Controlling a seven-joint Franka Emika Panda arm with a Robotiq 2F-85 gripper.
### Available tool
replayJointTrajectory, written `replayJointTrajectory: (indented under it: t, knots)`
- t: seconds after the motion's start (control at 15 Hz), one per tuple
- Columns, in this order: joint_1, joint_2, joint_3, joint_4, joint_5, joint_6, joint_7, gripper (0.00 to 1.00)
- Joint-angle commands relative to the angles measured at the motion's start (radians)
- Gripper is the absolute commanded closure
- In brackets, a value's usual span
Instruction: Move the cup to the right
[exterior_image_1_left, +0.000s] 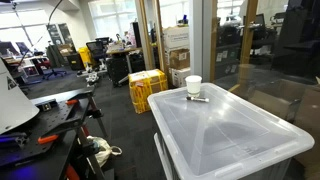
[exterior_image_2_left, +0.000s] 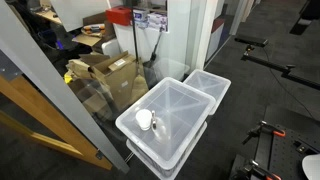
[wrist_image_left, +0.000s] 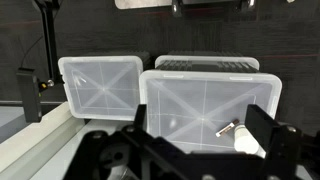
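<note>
on the lid of the clear plastic storage bin (exterior_image_1_left: 245, 135) stands the small white paper cup (exterior_image_1_left: 193, 85), upright as far as i can judge and close to one end of the lid. a thin dark pen-like stick (exterior_image_1_left: 198, 98) lies just beside its base. a second clear bin (wrist_image_left: 100, 85) sits alongside, apart from the cup.

neither exterior view shows much of the arm, so i go by the wrist view. the black robotiq claw (wrist_image_left: 200, 120) hangs well above the lid with its fingers (wrist_image_left: 268, 120) spread wide and nothing between them. from there the cup (wrist_image_left: 247, 143) is low in the frame and off to one side, almost under that finger rather than centred in the gap. the stick (wrist_image_left: 228, 129) lies slanted between the cup and the middle of the gap.

i judge the grasp has not begun. the move turns on that offset: i would shift the claw sideways toward the cup until it straddles the rim, then descend. the risk is catching the stick with a finger, or tipping so light a cup.
</note>
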Motion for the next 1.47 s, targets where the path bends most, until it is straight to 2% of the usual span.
replayJointTrajectory:
  t: [0.0, 0.4, 0.73, 1.0, 1.4]
  knots:
    - [0.012, 0.001, -0.008, 0.002, -0.006, -0.003, 0.007, 0.00]
    - [0.013, 0.001, -0.007, 0.001, -0.008, 0.001, 0.005, 0.00]
    - [0.012, 0.008, -0.005, -0.010, -0.001, 0.072, 0.028, 0.00]
    - [0.013, 0.041, -0.001, -0.021, 0.012, 0.162, 0.045, 0.00]
    - [0.027, 0.116, 0.007, -0.072, 0.043, 0.410, 0.081, 0.00]
